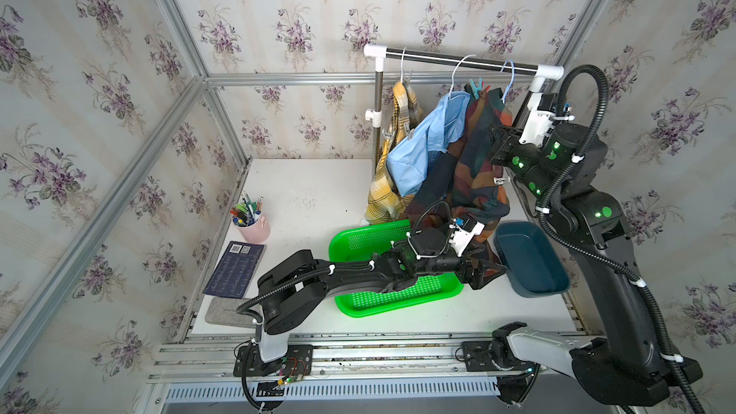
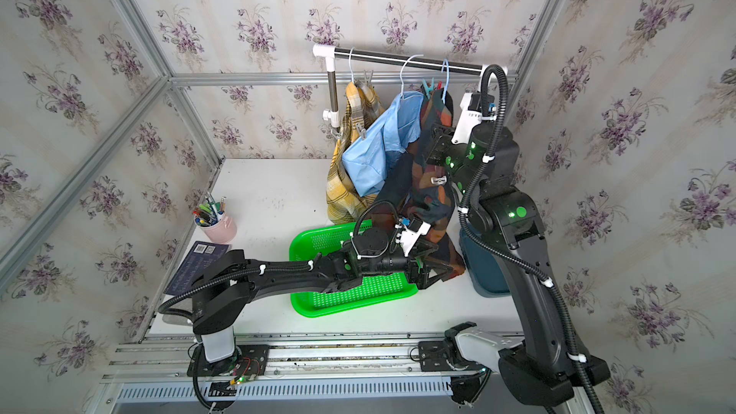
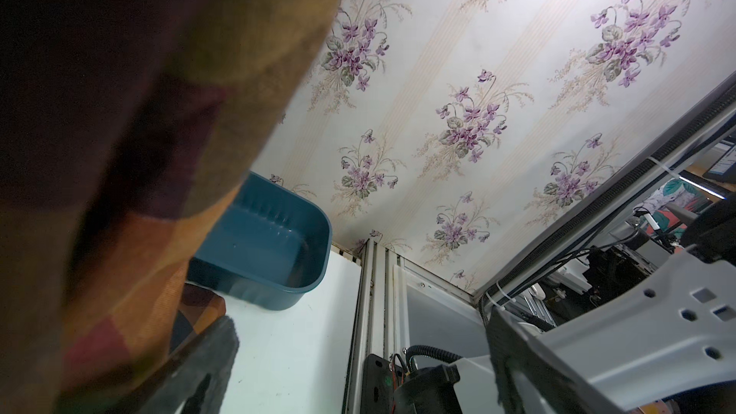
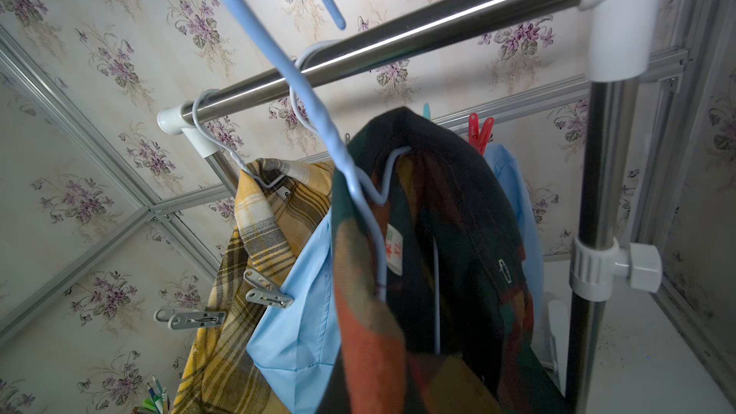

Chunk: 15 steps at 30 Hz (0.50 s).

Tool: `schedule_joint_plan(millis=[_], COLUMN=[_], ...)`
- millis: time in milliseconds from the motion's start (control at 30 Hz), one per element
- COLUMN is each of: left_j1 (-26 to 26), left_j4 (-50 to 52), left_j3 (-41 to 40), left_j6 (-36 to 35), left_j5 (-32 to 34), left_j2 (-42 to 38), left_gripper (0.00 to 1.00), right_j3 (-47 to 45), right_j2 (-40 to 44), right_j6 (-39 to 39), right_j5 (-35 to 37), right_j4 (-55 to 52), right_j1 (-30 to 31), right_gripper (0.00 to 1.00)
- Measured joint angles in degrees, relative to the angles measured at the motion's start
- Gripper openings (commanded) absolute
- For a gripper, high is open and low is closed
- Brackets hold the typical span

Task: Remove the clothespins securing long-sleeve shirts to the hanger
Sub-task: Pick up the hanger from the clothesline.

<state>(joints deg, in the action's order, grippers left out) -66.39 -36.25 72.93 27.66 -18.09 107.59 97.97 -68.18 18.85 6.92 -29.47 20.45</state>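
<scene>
Wallpapered booth (image 1: pixel 278 13): left hand (image 1: pixel 492 266) spread; right hand (image 1: pixel 494 137), pressed together, shows only from above.

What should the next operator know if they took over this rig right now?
Left gripper: open, low at the hem of the dark checked shirt, gripping nothing.
Right gripper: shut, up at that shirt's shoulder; whether it holds a pin is hidden.
Shirts: blue shirt and plaid shirt hang on the rail; the checked one's hook is off it.
Done: unclear; no pins show in the blue tub.
Left: grey pins on the plaid shirt, red pin and teal pin up top, white pin on the checked shirt.
</scene>
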Motion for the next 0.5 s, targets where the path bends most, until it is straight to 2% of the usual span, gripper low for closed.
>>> schedule_joint_plan(millis=[300,500], left_j1=[-0.1,-0.7], left_j4=[1.6,2.3], left_j3=[0.0,5.6], left_j6=[-1.0,-1.2], left_j5=[-0.5,0.2], left_j2=[0.9,4.2], left_gripper=[0.99,0.99], right_j3=[-1.6,-1.9], right_j2=[6.4,10.5], right_j6=[5.2,7.6], right_j5=[-2.4,-5.2], right_j4=[-2.1,-4.5], right_j1=[0.0,0.0], right_gripper=[0.00,0.00])
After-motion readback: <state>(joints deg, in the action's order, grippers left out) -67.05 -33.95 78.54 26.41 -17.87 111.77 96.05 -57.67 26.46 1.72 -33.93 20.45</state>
